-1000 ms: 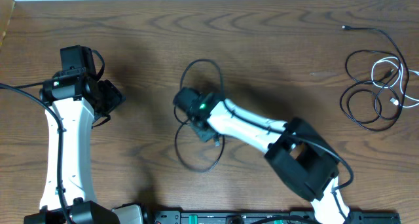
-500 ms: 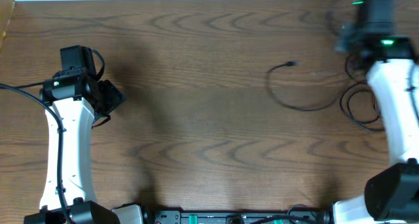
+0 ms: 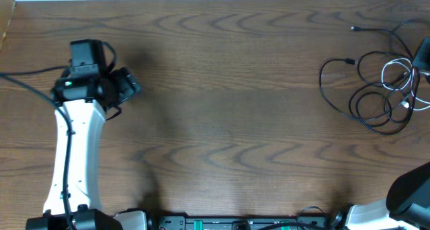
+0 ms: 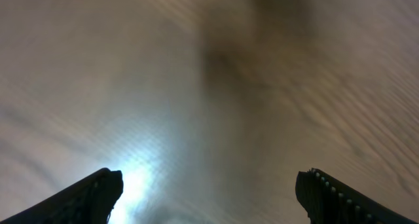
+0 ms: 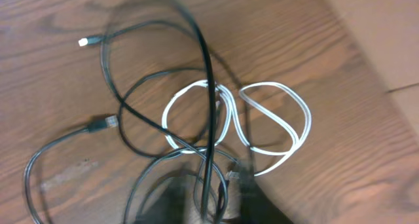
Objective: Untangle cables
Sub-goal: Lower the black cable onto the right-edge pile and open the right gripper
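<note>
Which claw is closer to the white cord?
Right. The right claw is right by the white cord; the left claw sits far across the table.

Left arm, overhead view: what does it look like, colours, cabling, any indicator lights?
The left arm has a long white link with black joints and a black end effector. A thin black wire runs along the white link, and a green light glows near the wrist.
</note>
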`<state>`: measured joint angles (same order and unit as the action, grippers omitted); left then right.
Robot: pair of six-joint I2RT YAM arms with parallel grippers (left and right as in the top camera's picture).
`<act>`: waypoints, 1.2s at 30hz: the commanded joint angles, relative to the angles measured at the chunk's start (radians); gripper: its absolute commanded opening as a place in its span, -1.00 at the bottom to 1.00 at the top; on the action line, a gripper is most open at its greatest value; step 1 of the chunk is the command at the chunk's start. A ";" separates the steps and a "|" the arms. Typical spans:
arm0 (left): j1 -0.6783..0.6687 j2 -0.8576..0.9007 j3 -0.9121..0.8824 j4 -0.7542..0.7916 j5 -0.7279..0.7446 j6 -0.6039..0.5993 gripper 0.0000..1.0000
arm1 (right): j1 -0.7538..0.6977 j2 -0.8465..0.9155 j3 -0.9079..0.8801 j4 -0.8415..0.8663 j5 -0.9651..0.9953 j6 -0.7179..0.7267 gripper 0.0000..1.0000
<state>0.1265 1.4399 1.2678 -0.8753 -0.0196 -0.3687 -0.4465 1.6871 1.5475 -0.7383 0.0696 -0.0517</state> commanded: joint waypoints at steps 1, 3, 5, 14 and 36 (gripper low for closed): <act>-0.127 -0.013 0.012 0.065 0.037 0.183 0.80 | 0.002 0.036 0.009 -0.024 -0.156 -0.130 0.21; -0.201 -0.012 0.013 0.094 0.034 0.302 0.81 | 0.009 0.038 0.009 -0.042 -0.363 -0.211 0.54; -0.246 -0.011 0.013 0.093 0.024 0.373 0.82 | 0.037 0.038 0.009 -0.101 -0.522 -0.260 0.68; -0.232 -0.032 -0.002 -0.311 -0.125 0.141 0.82 | 0.267 0.034 0.001 -0.465 -0.309 -0.129 0.99; -0.234 -0.496 -0.374 -0.002 -0.146 0.100 0.84 | 0.425 -0.018 -0.700 0.758 -0.224 0.111 -0.16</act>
<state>-0.1081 0.9047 0.8993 -0.8829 -0.1566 -0.2443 -0.0345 1.5631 0.7959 -0.0147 -0.2440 0.0093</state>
